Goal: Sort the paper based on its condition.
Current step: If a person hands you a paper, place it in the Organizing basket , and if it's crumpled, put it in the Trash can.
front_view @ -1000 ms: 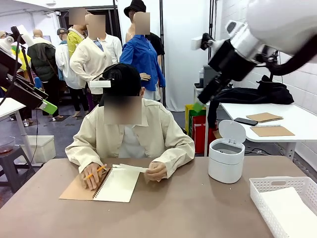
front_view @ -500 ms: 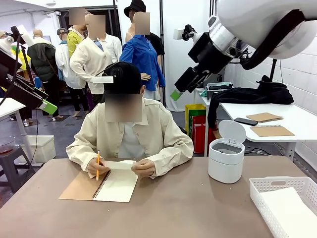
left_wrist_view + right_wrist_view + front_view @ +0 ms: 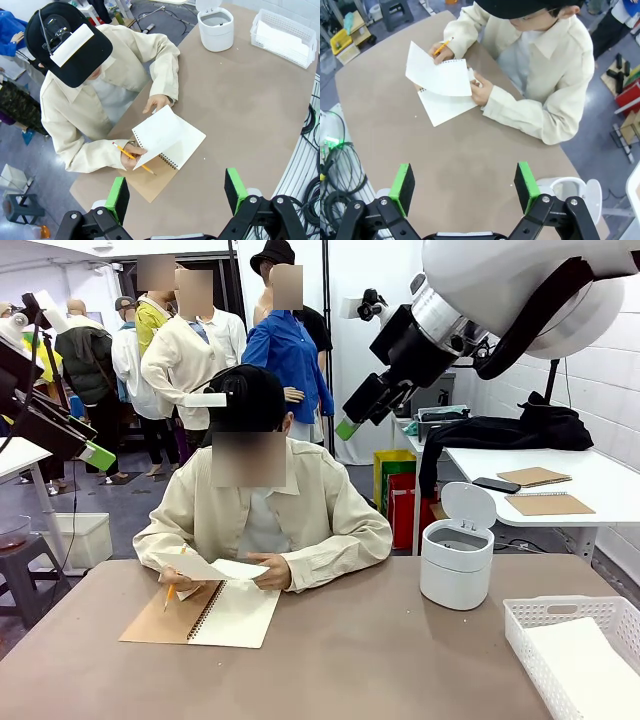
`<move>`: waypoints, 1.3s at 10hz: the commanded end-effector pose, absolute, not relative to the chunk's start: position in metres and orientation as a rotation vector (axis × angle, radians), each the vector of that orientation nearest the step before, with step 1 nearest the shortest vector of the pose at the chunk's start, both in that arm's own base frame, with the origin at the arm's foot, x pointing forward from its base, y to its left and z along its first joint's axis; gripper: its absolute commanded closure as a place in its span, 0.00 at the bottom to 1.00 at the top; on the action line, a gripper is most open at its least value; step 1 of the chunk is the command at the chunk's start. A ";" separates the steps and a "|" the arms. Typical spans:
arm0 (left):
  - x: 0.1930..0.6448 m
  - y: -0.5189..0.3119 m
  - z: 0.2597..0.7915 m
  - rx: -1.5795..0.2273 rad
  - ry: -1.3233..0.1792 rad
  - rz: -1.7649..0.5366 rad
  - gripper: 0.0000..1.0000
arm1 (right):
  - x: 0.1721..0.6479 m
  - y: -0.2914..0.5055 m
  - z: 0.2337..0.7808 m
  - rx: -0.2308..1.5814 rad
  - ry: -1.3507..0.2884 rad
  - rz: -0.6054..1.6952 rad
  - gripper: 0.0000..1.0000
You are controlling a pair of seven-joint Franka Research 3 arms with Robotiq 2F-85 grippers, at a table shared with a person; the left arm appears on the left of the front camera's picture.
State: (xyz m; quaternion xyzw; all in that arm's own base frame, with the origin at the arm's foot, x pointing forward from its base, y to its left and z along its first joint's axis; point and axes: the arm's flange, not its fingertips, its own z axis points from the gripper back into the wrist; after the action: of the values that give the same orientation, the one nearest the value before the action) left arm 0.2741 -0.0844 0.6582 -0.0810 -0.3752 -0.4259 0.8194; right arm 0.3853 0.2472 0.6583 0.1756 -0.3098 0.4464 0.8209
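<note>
Above the notebook (image 3: 240,618), paper (image 3: 215,568) held nearly level.

Left gripper (image 3: 176,189), right gripper (image 3: 464,176): jaws wide.

Paper (image 3: 212,567): 1 plain white sheet, flat, tilted, held by person (image 3: 320,510) just above open notebook (image 3: 238,618). More white sheets (image 3: 585,660) lie flat in basket (image 3: 524,638), right side of table.
</note>
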 end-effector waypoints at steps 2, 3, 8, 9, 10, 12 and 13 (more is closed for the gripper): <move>0.274 -0.084 0.658 -0.172 -0.800 -0.905 0.00 | 0.384 0.246 0.658 0.381 -0.659 0.952 0.00; 0.274 -0.084 0.658 -0.172 -0.800 -0.905 0.00 | 0.384 0.246 0.658 0.381 -0.659 0.952 0.00; 0.274 -0.084 0.658 -0.172 -0.800 -0.905 0.00 | 0.384 0.246 0.658 0.381 -0.659 0.952 0.00; 0.274 -0.084 0.658 -0.172 -0.800 -0.905 0.00 | 0.384 0.246 0.658 0.381 -0.659 0.952 0.00; 0.274 -0.084 0.658 -0.172 -0.800 -0.905 0.00 | 0.384 0.246 0.658 0.381 -0.659 0.952 0.00; 0.274 -0.084 0.658 -0.172 -0.800 -0.905 0.00 | 0.384 0.246 0.658 0.381 -0.659 0.952 0.00; 0.274 -0.084 0.658 -0.172 -0.800 -0.905 0.00 | 0.384 0.246 0.658 0.381 -0.659 0.952 0.00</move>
State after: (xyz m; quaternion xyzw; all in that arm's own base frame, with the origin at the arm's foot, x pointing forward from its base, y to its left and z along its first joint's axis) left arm 0.2741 -0.0844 0.6582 -0.0810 -0.3752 -0.4259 0.8194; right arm 0.3849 0.2469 0.6590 0.1753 -0.3105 0.4464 0.8207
